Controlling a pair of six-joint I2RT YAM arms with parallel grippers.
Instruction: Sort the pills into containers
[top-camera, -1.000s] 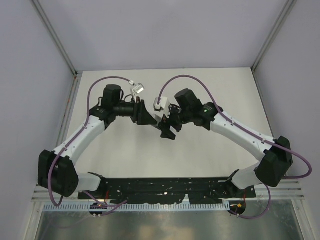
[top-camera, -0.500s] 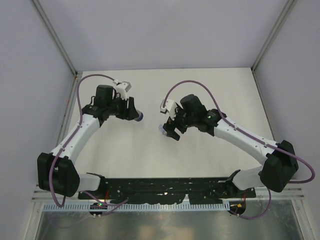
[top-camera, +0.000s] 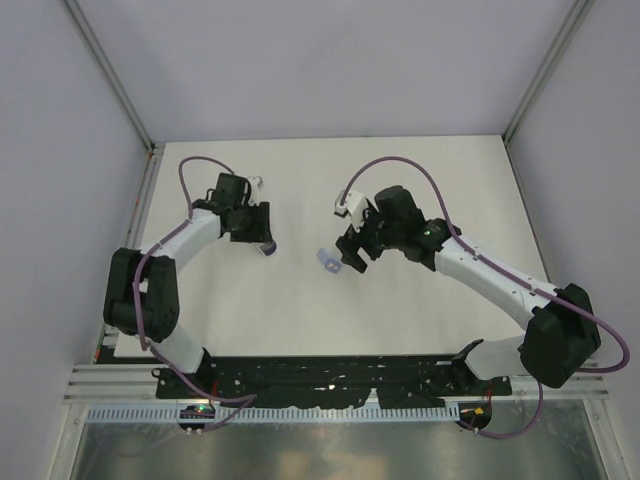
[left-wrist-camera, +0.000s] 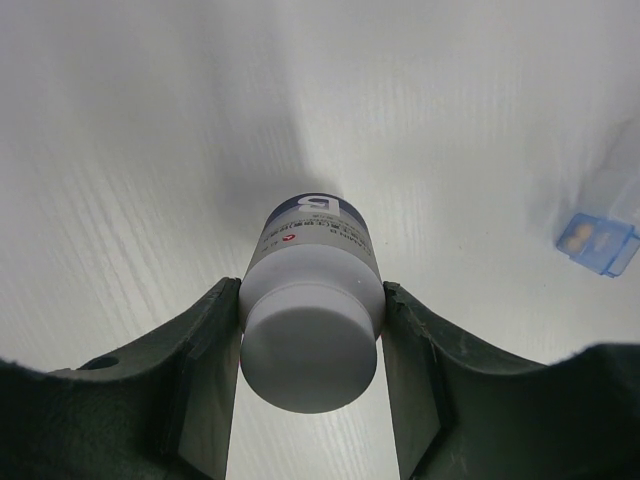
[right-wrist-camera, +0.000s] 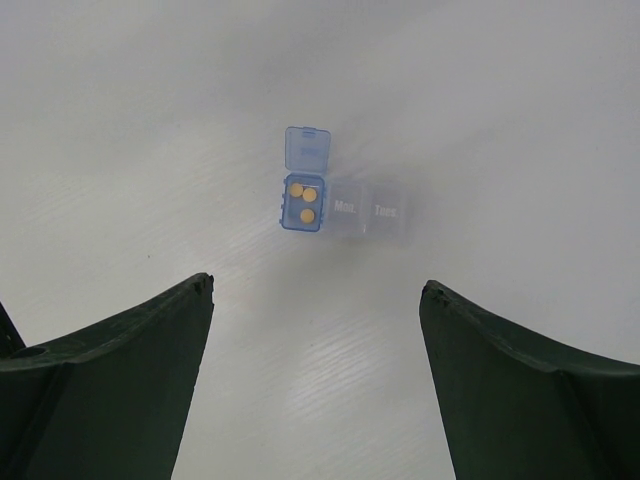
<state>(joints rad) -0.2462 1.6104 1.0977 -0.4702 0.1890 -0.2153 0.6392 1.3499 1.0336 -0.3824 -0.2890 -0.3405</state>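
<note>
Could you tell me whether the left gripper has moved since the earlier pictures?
Yes: the left gripper has drawn leftward, nearer the table's left edge.

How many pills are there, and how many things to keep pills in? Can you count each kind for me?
yellow pills: 3
pill box: 1
bottle: 1
Total: 5

White arms (top-camera: 490, 275), purple cables (top-camera: 398, 160), dark-green claws (right-wrist-camera: 315, 285)
</note>
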